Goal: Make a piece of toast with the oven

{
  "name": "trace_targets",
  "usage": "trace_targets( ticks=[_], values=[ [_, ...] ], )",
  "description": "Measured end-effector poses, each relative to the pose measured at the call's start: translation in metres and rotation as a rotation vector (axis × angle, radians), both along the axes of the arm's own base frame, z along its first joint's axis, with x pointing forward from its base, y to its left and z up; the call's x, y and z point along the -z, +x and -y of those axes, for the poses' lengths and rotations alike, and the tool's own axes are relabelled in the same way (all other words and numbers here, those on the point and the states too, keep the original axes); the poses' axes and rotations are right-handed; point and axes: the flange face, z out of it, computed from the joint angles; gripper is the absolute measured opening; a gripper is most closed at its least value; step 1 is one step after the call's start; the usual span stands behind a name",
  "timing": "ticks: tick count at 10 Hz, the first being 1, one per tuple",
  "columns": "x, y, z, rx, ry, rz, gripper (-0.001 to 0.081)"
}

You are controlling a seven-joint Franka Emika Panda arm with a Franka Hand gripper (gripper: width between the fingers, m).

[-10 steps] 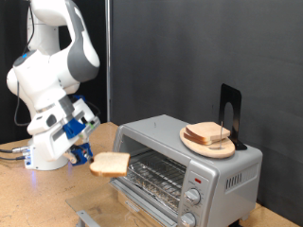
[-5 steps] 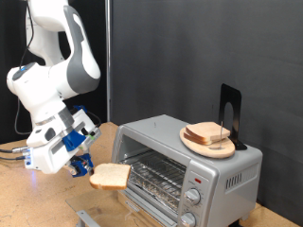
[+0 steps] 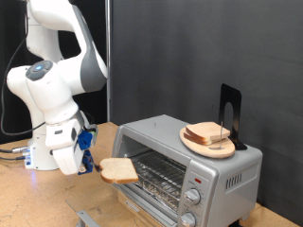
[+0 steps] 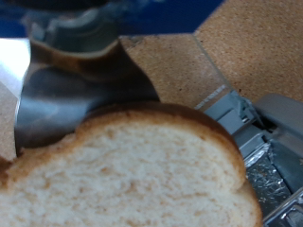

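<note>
My gripper (image 3: 92,166) is shut on a spatula that carries the piece of toast (image 3: 118,169), a pale slice with a tan crust, held flat in the air just in front of the open oven (image 3: 187,163). The slice points at the oven's wire rack (image 3: 156,174). In the wrist view the toast (image 4: 123,170) fills the frame, and the oven's open door (image 4: 265,142) shows beyond it. The spatula's grey metal blade shows there above the bread. Two more bread slices lie stacked on a round wooden plate (image 3: 210,145) on top of the oven.
The oven has two round knobs (image 3: 192,199) and a red light at its front right. A black stand (image 3: 230,113) rises behind the plate. The cork tabletop (image 3: 38,203) spreads at the exterior view's left; the arm's base (image 3: 43,151) stands there.
The arm has lowered and swung the toast toward the oven's opening; the slice now sits closer to the wire rack and flatter than before.
</note>
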Motion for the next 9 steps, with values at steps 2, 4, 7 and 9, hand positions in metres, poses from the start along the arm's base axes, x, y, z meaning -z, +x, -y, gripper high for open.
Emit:
trace_targets(
  ticks=[2, 4, 7, 9],
  values=[
    [-0.006, 0.014, -0.011, -0.035, -0.017, 0.04, 0.0469],
    [-0.017, 0.023, -0.025, -0.089, -0.05, 0.103, 0.0469],
    [-0.028, 0.033, -0.048, -0.2, -0.206, 0.181, 0.0469],
    [-0.03, 0.037, -0.063, -0.241, -0.267, 0.224, 0.0469]
  ],
)
